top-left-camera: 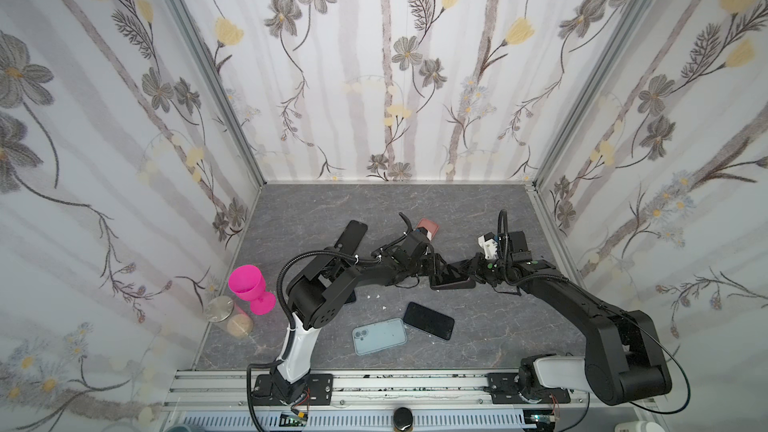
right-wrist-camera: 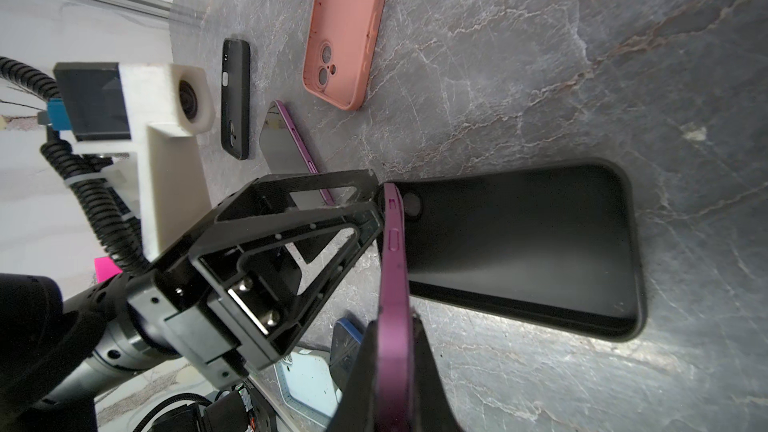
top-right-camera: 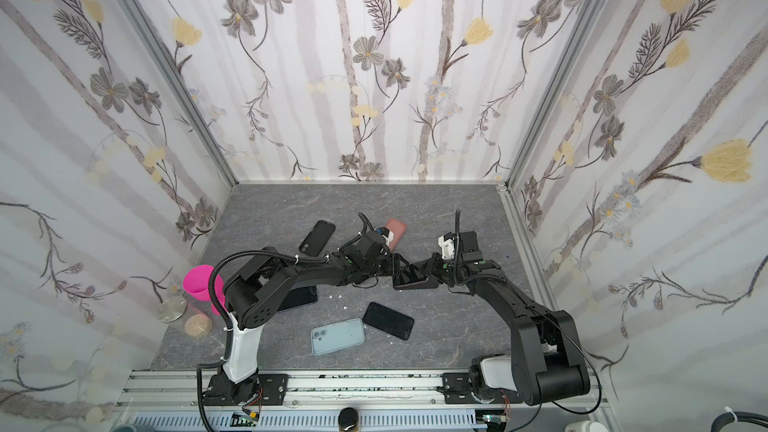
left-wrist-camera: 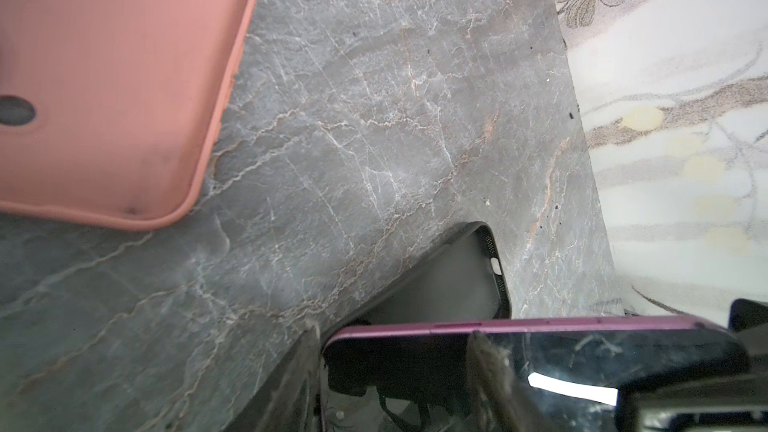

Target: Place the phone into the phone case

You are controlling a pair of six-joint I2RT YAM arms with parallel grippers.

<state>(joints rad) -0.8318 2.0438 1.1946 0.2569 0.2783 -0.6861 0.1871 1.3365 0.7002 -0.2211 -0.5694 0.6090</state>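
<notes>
Right tool (right-wrist-camera: pixel 395 322) clamped on purple phone (right-wrist-camera: pixel 392 251), held on edge over rim of black case (right-wrist-camera: pixel 519 243), flat on bench (right-wrist-camera: pixel 540 56). Left tool (right-wrist-camera: pixel 372 199) half open, tips by phone's screen; contact unclear.

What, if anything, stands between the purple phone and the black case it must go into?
Nothing visible. The right gripper holds the phone on edge at one end of the case, whose inside is bare.

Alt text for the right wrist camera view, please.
The right pincer clamps a purple phone edge-on over an empty black phone case lying open on the grey marble tabletop. The open left pincer sits at the phone's far end.
</notes>
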